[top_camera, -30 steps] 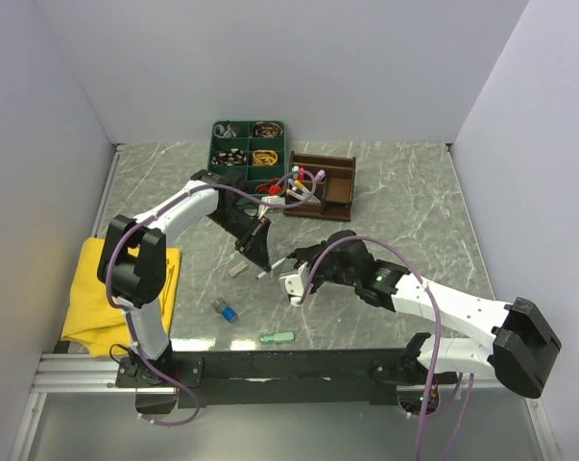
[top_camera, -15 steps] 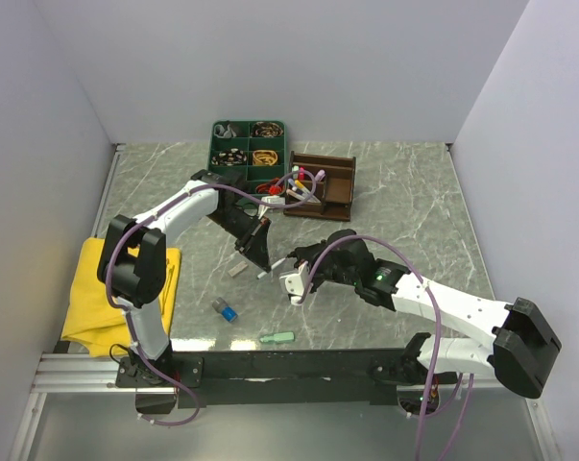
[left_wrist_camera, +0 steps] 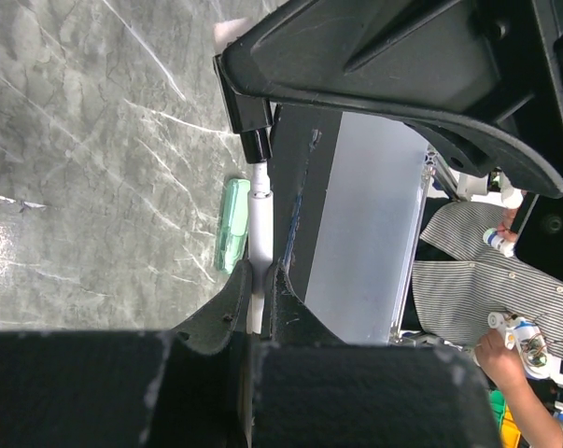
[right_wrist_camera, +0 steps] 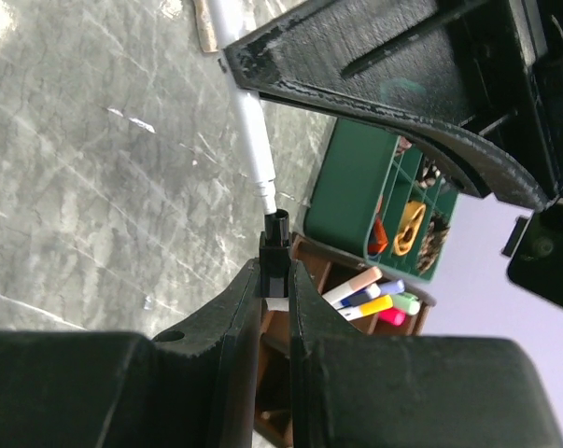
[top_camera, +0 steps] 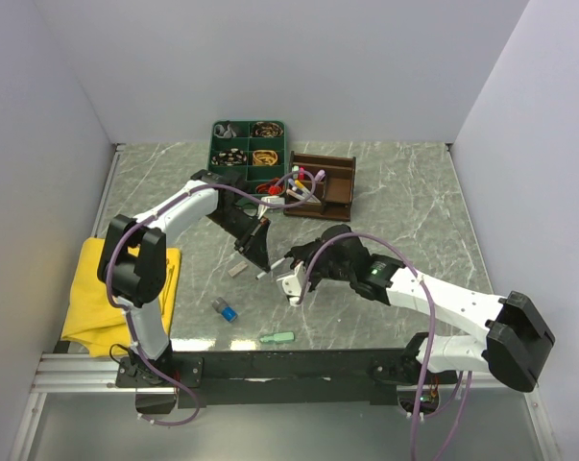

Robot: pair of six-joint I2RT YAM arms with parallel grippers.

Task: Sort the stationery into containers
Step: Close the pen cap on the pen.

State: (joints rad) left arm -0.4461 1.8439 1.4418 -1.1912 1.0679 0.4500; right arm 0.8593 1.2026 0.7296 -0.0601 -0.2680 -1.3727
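My left gripper (left_wrist_camera: 256,273) is shut on a thin white pen (left_wrist_camera: 260,219). Its far end meets a black cap (right_wrist_camera: 274,257), and my right gripper (right_wrist_camera: 275,273) is shut on that cap. In the top view both grippers meet tip to tip at mid-table, the left gripper (top_camera: 258,257) and the right gripper (top_camera: 281,275). The dark brown organiser (top_camera: 335,188) stands behind them with several markers (right_wrist_camera: 376,295) in one compartment. Loose on the table lie a mint eraser (top_camera: 277,337), a blue cap (top_camera: 227,311) and a small beige bit (top_camera: 236,271).
A green compartment tray (top_camera: 249,152) of small items stands at the back, touching the organiser's left side. A yellow cloth (top_camera: 95,293) lies at the near left by the left arm's base. White walls close the table on three sides.
My right arm has shifted slightly left and back toward the left gripper, still holding the cap. The left arm has stayed where it was.
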